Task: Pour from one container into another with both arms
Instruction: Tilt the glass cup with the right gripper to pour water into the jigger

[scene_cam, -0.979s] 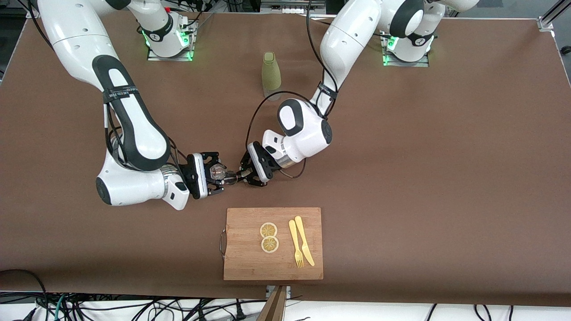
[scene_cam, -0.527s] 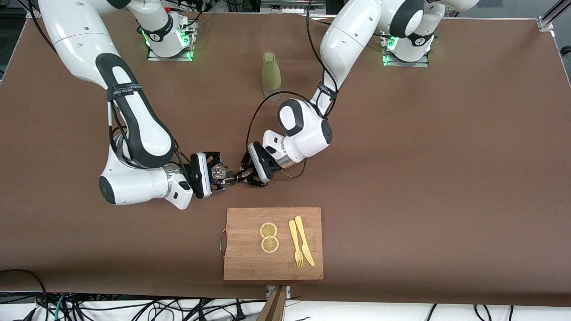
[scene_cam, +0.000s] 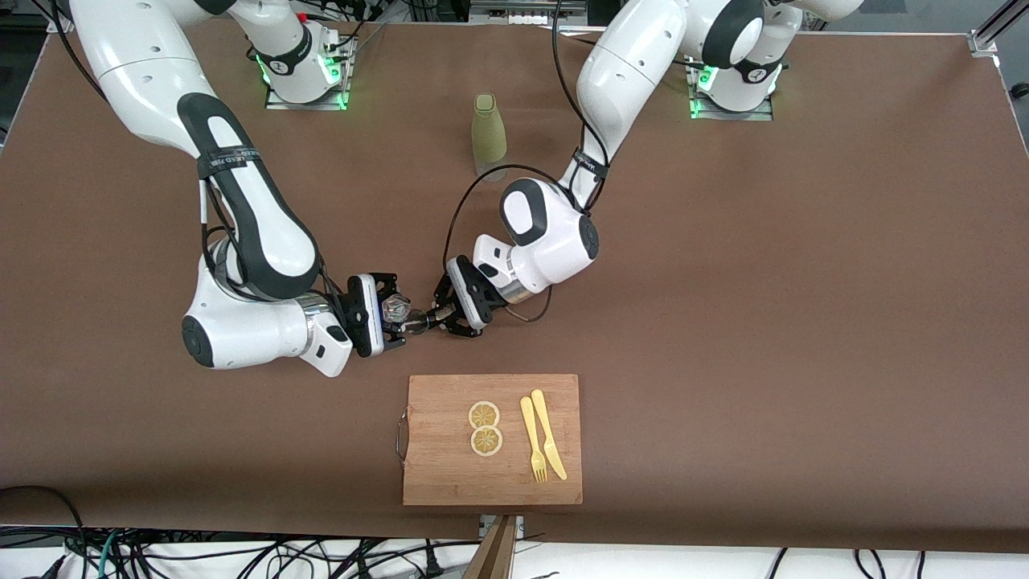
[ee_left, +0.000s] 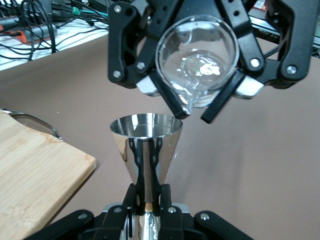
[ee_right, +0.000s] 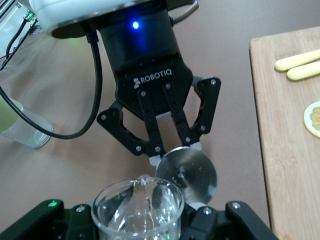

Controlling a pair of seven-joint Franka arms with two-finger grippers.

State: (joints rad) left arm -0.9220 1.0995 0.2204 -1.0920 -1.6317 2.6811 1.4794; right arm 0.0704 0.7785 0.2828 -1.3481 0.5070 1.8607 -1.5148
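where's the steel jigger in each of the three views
Front view: the steel jigger is in the left gripper, just off the cutting board's edge nearest the robots.
Left wrist view: jigger upright at centre, with the glass cup tipped above it.
Right wrist view: jigger seen from above, just past the cup's rim.
Shared landmark: the cutting board.

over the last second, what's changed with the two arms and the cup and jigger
The right arm's elbow and wrist shifted slightly toward the left arm, while the right gripper and its tipped glass cup stayed over the jigger. Nothing was grasped or released. The left gripper stayed put, shut on the jigger's waist. The bottle, cutting board, lemon slices, fork and knife did not move.
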